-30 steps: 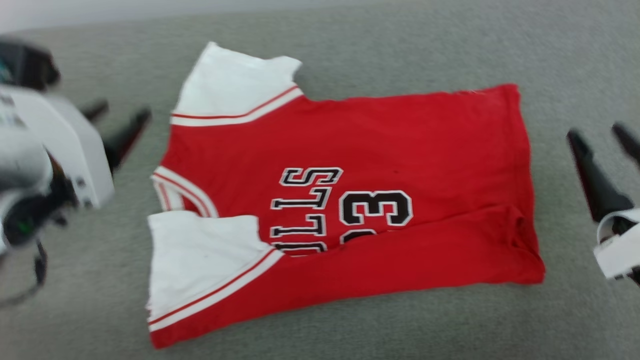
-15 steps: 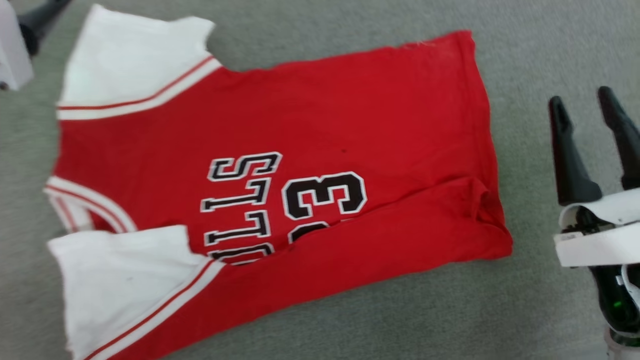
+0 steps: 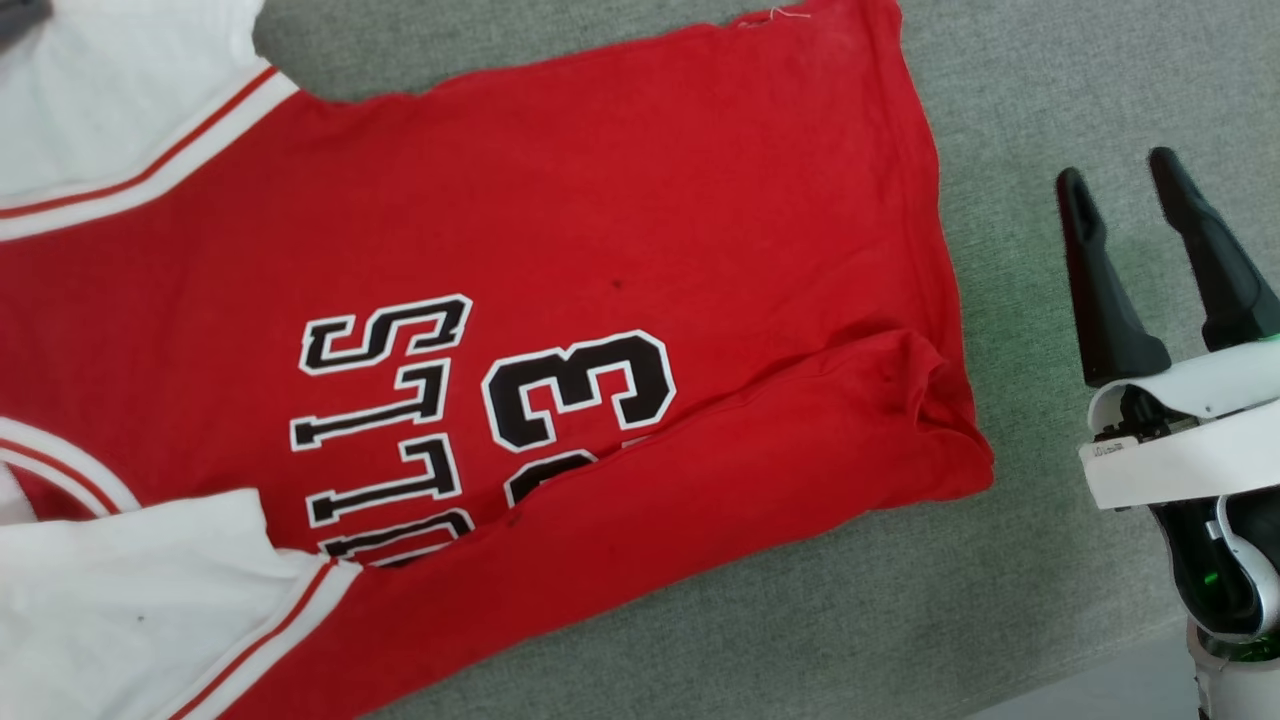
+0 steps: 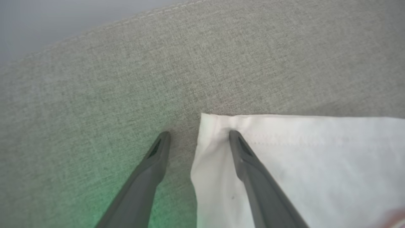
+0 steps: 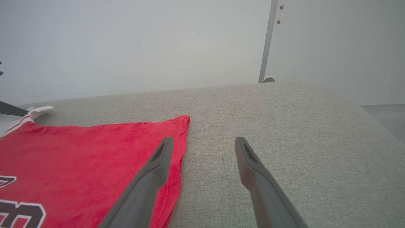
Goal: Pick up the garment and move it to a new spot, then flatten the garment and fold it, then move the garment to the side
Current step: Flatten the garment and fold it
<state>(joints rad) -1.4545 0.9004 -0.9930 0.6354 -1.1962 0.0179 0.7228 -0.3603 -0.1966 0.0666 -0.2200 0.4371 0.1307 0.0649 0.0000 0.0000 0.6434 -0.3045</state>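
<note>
The garment (image 3: 600, 230) lies spread flat on a grey woven upholstered surface (image 3: 1060, 70), with its near long edge folded over part of the black lettering. The left gripper (image 4: 199, 134) is spread wide and empty, its 2 fingers straddling a white sleeve (image 4: 300, 158) corner. The right gripper (image 3: 1118, 170), also wide open and empty, hovers just beside the red hem. A pale wall (image 5: 126, 41) and a thin metal post (image 5: 267, 41) stand behind.

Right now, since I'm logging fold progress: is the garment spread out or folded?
Partly folded: the garment lies spread on the grey surface, but its near side is turned over, hiding part of the lettering.
</note>
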